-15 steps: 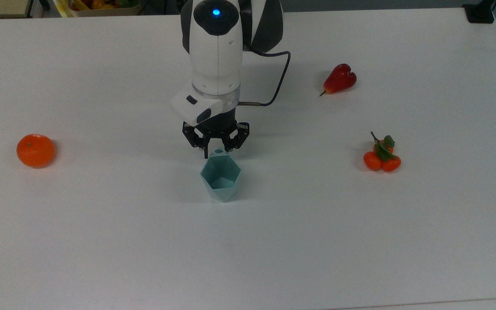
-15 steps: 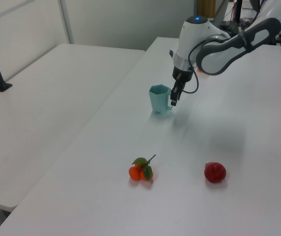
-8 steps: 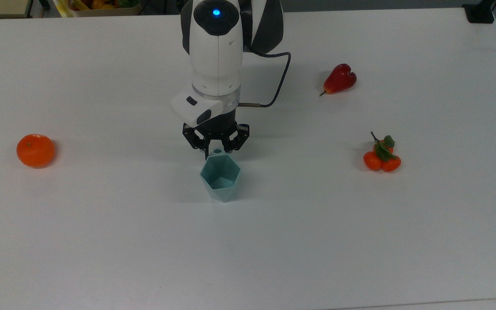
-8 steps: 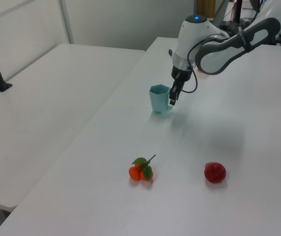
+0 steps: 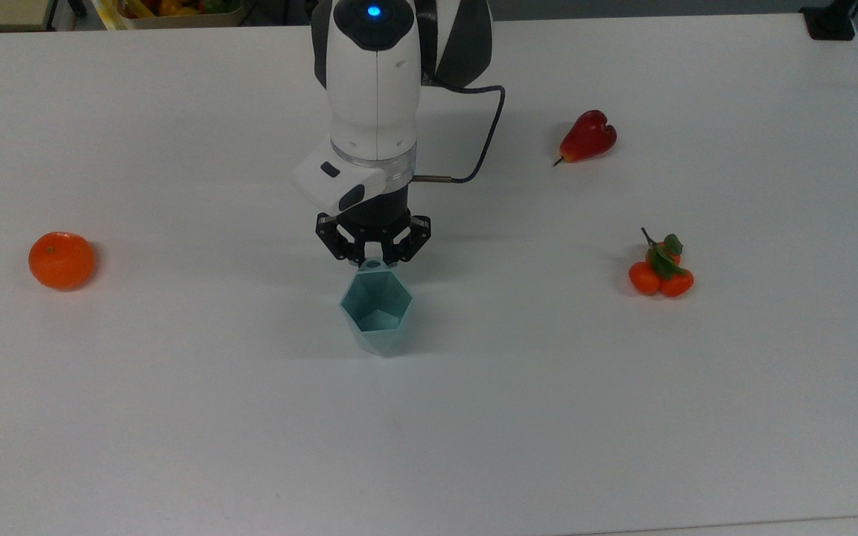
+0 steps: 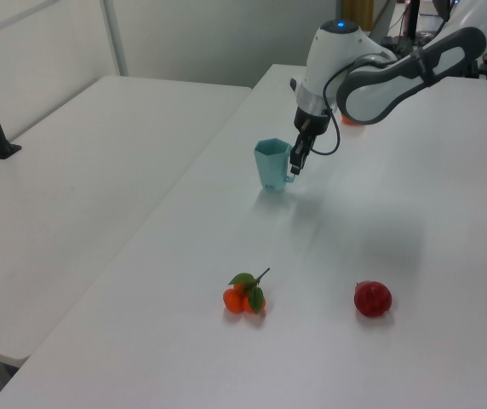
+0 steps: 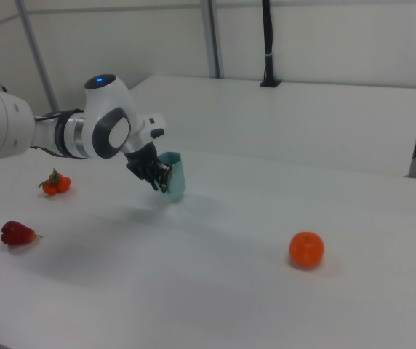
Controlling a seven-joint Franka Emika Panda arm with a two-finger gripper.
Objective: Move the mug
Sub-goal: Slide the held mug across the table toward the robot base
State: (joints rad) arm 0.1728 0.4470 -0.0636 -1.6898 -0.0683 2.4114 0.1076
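The mug (image 5: 377,313) is a pale teal faceted cup with a hexagonal rim, near the middle of the white table (image 5: 176,417). My gripper (image 5: 374,260) is shut on its handle, on the side toward the arm. In the left view the mug (image 6: 269,166) hangs upright just off the table beside the gripper (image 6: 293,162). The right view shows the mug (image 7: 175,174) held by the gripper (image 7: 163,178) with a faint shadow on the table under it.
An orange (image 5: 61,260) lies at the top view's left. A red pear-shaped fruit (image 5: 588,136) and a cluster of small tangerines with leaves (image 5: 660,272) lie at the top view's right. A box of fruit (image 5: 176,11) sits beyond the far edge.
The gripper closed onto the mug's tab and rose a little. The mug has come up off the table and shifted slightly toward the top view's left.
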